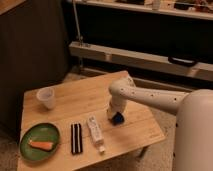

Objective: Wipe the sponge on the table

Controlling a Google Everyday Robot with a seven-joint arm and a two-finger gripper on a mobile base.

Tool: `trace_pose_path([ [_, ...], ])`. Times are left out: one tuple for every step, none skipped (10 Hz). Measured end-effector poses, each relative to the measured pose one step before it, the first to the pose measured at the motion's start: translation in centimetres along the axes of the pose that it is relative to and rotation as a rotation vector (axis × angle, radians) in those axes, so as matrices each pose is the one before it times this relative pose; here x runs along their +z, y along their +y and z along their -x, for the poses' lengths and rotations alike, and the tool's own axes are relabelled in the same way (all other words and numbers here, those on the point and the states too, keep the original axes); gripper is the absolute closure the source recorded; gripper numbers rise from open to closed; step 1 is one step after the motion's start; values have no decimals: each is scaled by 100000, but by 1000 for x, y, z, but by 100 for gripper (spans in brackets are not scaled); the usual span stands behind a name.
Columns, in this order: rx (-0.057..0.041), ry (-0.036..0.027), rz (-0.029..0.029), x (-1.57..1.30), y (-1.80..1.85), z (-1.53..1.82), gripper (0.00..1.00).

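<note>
The small dark-blue sponge [119, 119] lies on the light-wood table [85, 94], right of centre. My gripper [114, 114] reaches down from the white arm and sits right on the sponge's far side, covering part of it. Only the sponge's near side shows past the gripper. The arm comes in from the right, over the table's far right corner.
A white tube [95, 130] lies just left of the sponge, with a black-and-white striped bar [76, 138] beside it. A green plate [31, 136] holding an orange piece [40, 145] sits at the front left. A clear cup [46, 97] stands at the back left.
</note>
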Motion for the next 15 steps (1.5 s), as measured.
trace_pose_path([
  [327,584,-70,-293,59,-230,52],
  [251,667,-170,-244,133,-335,52],
  [471,759,-355,-172,307,-484,52],
  [851,659,-209,-101,528,-546,52],
  [986,-109,252,37,586,-287,52],
  [1616,-652,651,87,871,77,52],
  [1576,-742,469,167,862,386,52],
  [3223,-731,913,49,1664,760,52],
  [1927,60,621,-131,1025,368,52],
  [2400,458,999,-523,1343,426,52],
  [2630,779,1238,-888,1592,584,52],
  [1895,910,824,-929,1074,463,52],
  [1430,54,818,-648,816,769,52],
  [979,294,216,-405,266,786,52],
  [839,181,-485,-91,-118,886,52],
])
